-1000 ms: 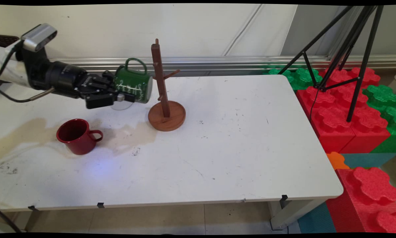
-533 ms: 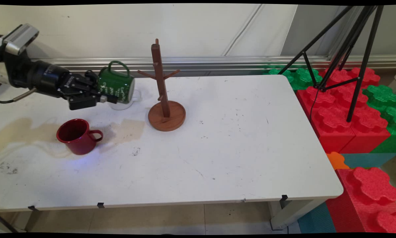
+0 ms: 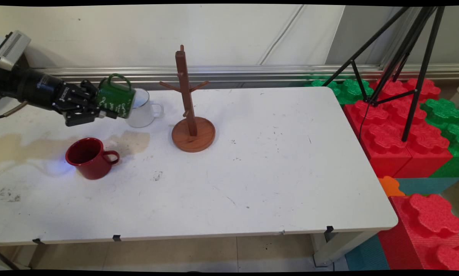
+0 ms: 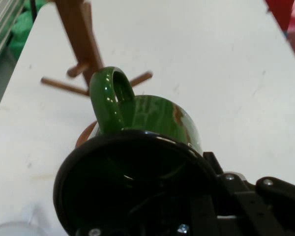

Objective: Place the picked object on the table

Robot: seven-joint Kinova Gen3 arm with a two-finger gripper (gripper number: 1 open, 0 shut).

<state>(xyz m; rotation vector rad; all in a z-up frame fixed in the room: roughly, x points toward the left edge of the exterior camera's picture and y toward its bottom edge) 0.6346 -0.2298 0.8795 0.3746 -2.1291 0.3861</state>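
The gripper (image 3: 109,111) comes in from the far left of the bench (image 3: 275,161) with its jaws clamped on the rim of a green mug (image 3: 116,100), one finger inside the mouth and one outside, as the hand view shows. The mug hangs in the air tipped on its side, handle upward, its base pointing right. It sits just in front of a white mug (image 3: 141,112) that stands upright on the bench, and partly hides it. To the right of both stands a wooden mug tree (image 3: 189,111) on a round base, its pegs all bare. Nearer, left of centre, a red mug (image 3: 89,157) stands upright with its handle to the right. I'd judge the green mug to be enamelled metal: stiff, fairly light, glossy and so a bit slippery, likely to chip if knocked. The rim grip looks sound; the handle loop is the other obvious hold. Count: three mugs, one each of green, white and red, and one mug tree. A brownish shadow falls on the bench beside the red mug.
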